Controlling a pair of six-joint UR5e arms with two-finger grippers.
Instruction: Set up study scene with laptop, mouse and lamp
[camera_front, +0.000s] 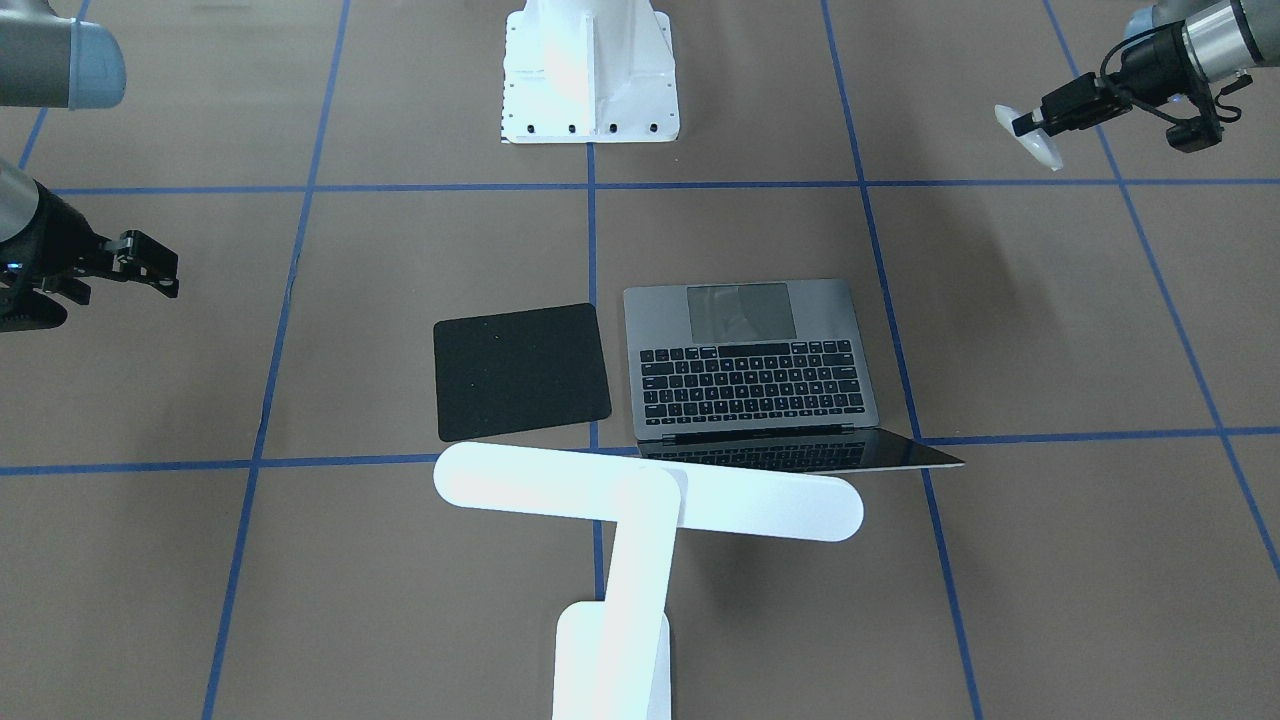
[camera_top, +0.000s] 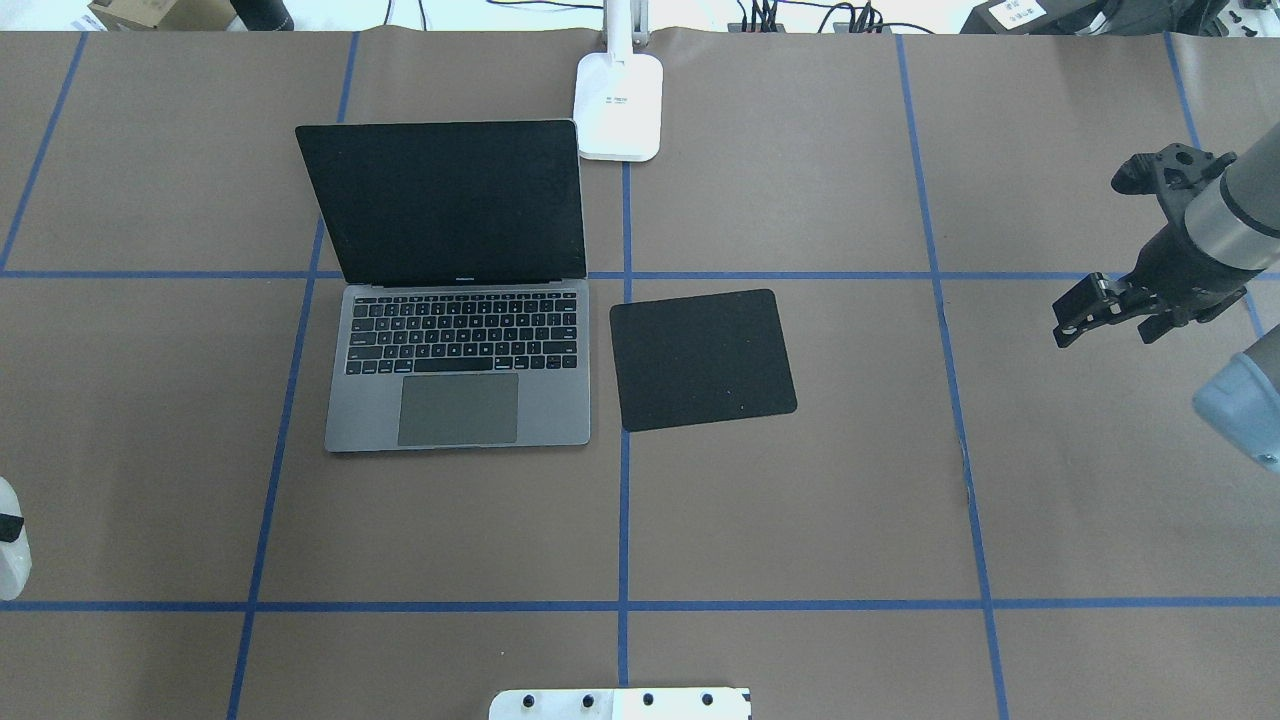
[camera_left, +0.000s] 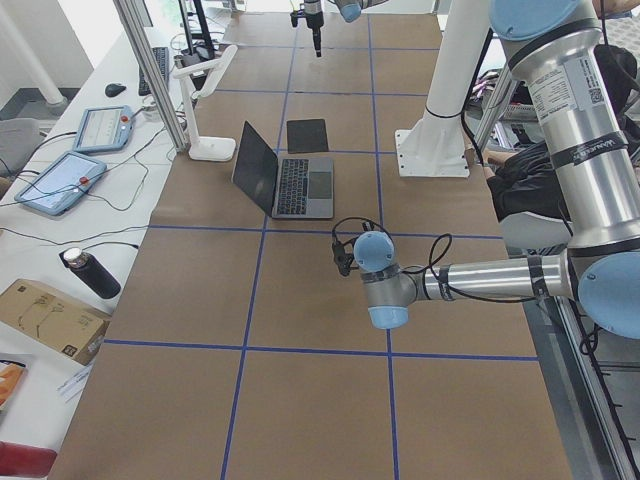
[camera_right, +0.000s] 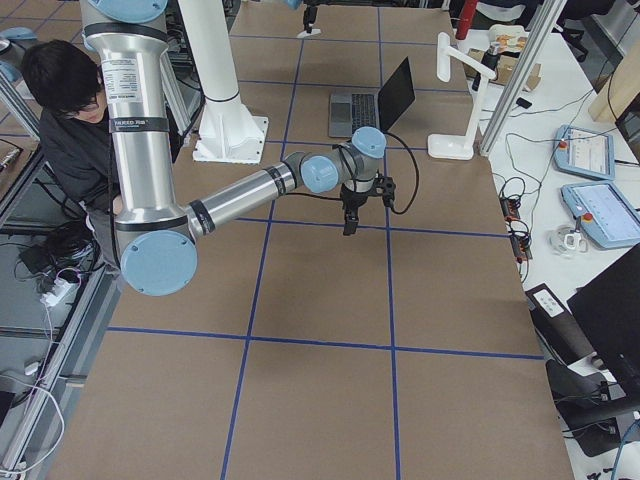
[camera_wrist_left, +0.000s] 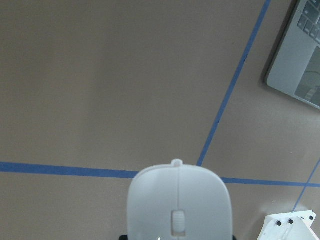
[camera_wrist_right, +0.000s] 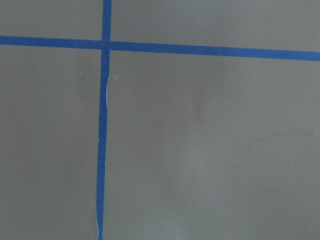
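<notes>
Brown table (camera_wrist_left: 100, 90) under mouse (camera_wrist_left: 178, 202), clearest from left wrist.

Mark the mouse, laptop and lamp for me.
mouse (camera_wrist_left: 178, 200): left wrist view, top shell above the wheel.
laptop (camera_top: 458, 408): overhead view, trackpad.
lamp (camera_front: 760, 503): front-facing view, bar head.

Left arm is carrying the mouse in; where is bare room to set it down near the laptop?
The black pad right of the laptop is bare. Open table lies between pad and right gripper. It's tighter behind, near the lamp. The mouse sits in the left gripper.
</notes>
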